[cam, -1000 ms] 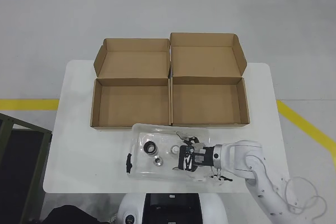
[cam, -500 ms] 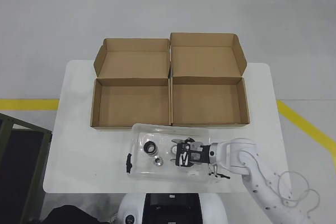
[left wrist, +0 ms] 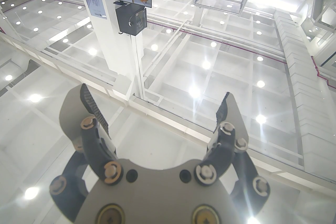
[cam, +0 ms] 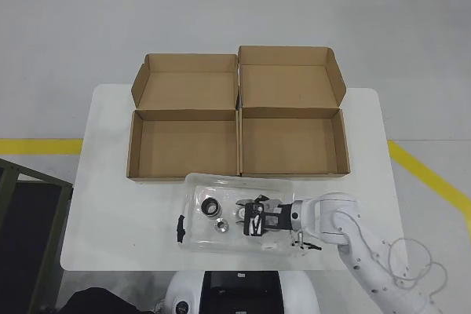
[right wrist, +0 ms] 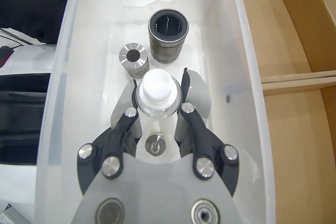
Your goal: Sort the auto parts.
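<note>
White-capped part in right claw; bearing ahead.

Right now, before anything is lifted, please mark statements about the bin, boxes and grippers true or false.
1. The left cardboard box and the right cardboard box are both empty. True.
2. The dark bearing lies on its side. False: it stands upright in the clear bin.
3. The white part sits between the fingers of the right gripper. True.
4. The left gripper holds the steel bushing. False: it is open and empty; the bushing stands beside the bearing.
</note>
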